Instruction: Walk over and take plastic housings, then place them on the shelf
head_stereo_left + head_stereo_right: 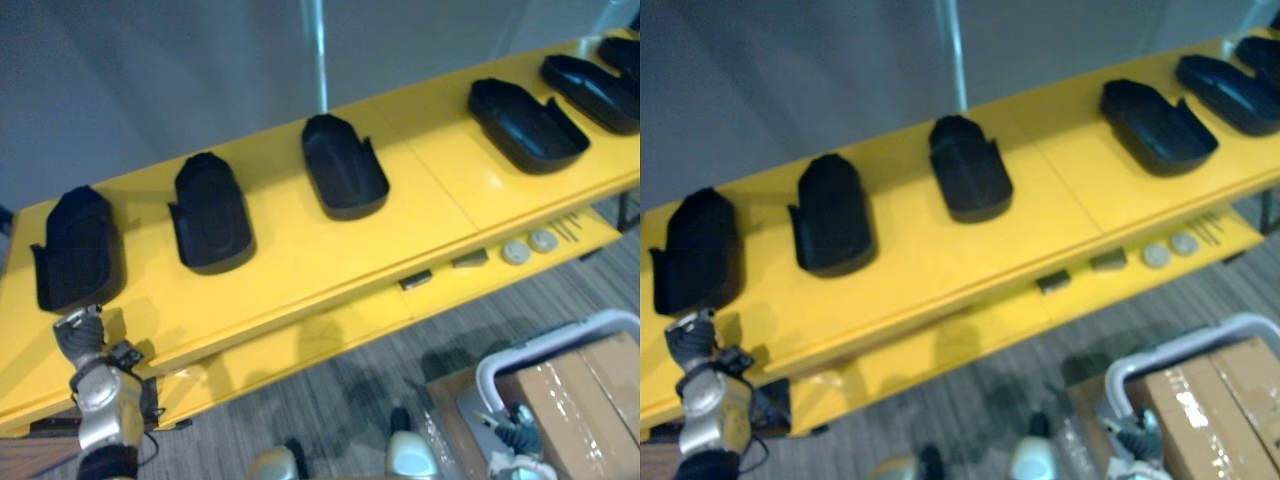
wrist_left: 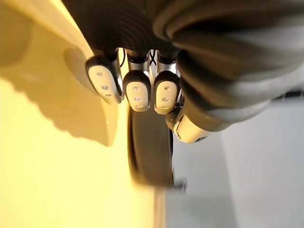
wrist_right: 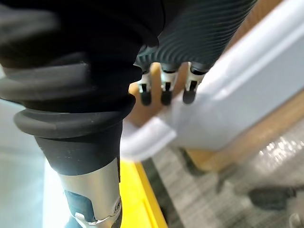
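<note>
Several black plastic housings lie in a row on the yellow shelf (image 1: 300, 250): the leftmost housing (image 1: 78, 250), a second (image 1: 210, 212), a third (image 1: 343, 165) and more to the right (image 1: 525, 125). My left hand (image 1: 80, 335) is at the shelf's front edge, just below the leftmost housing and holding nothing. In the left wrist view its fingers (image 2: 137, 90) hang relaxed over the yellow top, with that housing's edge (image 2: 149, 152) past them. My right hand (image 1: 508, 422) hangs low by the cart, its fingers (image 3: 164, 88) relaxed and empty.
A cart with a white tube handle (image 1: 550, 350) and a cardboard box (image 1: 585, 400) stands at the lower right on the grey floor. Two round discs (image 1: 528, 247) and small parts lie on the lower yellow shelf. A grey wall runs behind the shelf.
</note>
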`<state>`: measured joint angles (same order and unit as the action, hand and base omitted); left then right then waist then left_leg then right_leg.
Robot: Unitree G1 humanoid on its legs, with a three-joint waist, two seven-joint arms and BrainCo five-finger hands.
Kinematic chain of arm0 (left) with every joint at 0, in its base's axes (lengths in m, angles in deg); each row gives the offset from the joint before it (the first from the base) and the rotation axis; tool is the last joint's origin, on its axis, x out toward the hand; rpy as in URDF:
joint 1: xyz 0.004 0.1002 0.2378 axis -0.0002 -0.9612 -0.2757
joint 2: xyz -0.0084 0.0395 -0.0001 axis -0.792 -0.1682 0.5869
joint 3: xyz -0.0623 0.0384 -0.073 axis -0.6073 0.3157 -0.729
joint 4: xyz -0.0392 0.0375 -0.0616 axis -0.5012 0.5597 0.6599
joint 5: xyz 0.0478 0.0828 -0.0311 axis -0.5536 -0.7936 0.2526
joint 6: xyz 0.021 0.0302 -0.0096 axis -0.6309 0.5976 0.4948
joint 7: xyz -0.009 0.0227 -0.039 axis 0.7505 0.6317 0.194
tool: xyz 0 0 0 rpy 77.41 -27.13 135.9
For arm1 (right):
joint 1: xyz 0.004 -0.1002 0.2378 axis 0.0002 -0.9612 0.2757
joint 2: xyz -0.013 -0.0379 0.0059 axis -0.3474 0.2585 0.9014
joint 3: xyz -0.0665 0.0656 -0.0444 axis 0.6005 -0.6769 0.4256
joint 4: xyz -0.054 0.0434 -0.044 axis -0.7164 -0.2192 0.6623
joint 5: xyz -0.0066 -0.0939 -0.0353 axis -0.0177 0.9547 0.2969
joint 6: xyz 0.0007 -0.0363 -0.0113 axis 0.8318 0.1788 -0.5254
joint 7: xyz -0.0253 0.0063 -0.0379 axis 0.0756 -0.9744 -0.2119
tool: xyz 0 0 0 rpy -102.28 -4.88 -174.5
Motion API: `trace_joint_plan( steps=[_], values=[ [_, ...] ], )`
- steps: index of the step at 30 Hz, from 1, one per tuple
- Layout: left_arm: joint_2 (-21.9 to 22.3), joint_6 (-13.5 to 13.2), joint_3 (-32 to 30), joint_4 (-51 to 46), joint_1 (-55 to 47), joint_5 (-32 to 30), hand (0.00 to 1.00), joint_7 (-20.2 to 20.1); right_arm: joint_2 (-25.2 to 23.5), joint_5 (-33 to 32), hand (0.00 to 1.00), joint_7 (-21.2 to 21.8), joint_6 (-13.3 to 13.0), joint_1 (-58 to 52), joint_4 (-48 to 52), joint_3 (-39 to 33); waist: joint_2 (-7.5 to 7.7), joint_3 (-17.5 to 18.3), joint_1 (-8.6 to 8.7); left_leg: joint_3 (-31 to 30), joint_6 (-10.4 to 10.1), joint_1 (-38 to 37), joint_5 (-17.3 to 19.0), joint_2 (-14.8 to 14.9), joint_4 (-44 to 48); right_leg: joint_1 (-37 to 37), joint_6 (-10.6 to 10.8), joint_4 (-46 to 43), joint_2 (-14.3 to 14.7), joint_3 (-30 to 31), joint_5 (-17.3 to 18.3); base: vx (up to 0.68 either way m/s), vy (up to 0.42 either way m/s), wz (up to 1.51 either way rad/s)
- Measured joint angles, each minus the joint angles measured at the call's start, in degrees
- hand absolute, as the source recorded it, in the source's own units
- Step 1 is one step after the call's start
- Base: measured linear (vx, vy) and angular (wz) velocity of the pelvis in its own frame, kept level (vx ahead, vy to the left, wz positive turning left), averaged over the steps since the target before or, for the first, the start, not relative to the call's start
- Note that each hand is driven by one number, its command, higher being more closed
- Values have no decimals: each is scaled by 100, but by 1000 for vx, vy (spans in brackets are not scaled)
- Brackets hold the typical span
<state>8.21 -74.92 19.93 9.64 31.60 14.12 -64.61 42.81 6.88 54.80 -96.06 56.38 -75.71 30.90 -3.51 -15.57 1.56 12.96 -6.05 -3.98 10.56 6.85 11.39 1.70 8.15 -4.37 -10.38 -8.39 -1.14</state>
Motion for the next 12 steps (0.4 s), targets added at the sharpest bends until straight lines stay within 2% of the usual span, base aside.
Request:
trace_joint_plan(
  steps=[1, 5, 9, 10, 12],
  values=[
    [227, -2, -32, -144, -276, -52, 0, 83, -46, -1, 0, -52, 37, -59, 8, -8, -24, 92, -80, -72, -5, 1, -8, -8, -33, 90, 0, 75, -3, -119, 0, 64, -5, 48],
    [746, 30, -113, 20, -989, -183, 0, 319, -155, -5, 0, -156, 184, -167, 5, 45, 12, 352, -162, -405, -19, -25, -159, -86, -275, 375, 2, 300, -30, -524, -1, 63, -23, 49],
    [868, 72, -264, 925, -1149, -201, 0, 280, -243, -26, 0, -234, 186, 81, -89, 147, 37, 483, -321, -723, -32, -131, -390, -138, -574, 607, 1, 420, -38, -880, -1, 13, -33, 43],
    [868, 114, -284, 1252, -1159, -205, 0, 219, -236, -47, 0, -246, 165, 223, -142, 147, 31, 496, -393, -757, -41, -229, -470, -151, -721, 673, 0, 442, -39, -915, 0, -40, -26, 21],
    [870, 167, -271, 1768, -1188, -171, 0, 55, -236, -69, 0, -305, 91, 418, -233, 157, 61, 526, -418, -779, -32, -323, -584, -166, -929, 741, 2, 489, -41, -992, 1, -59, -24, 10]
  ],
)
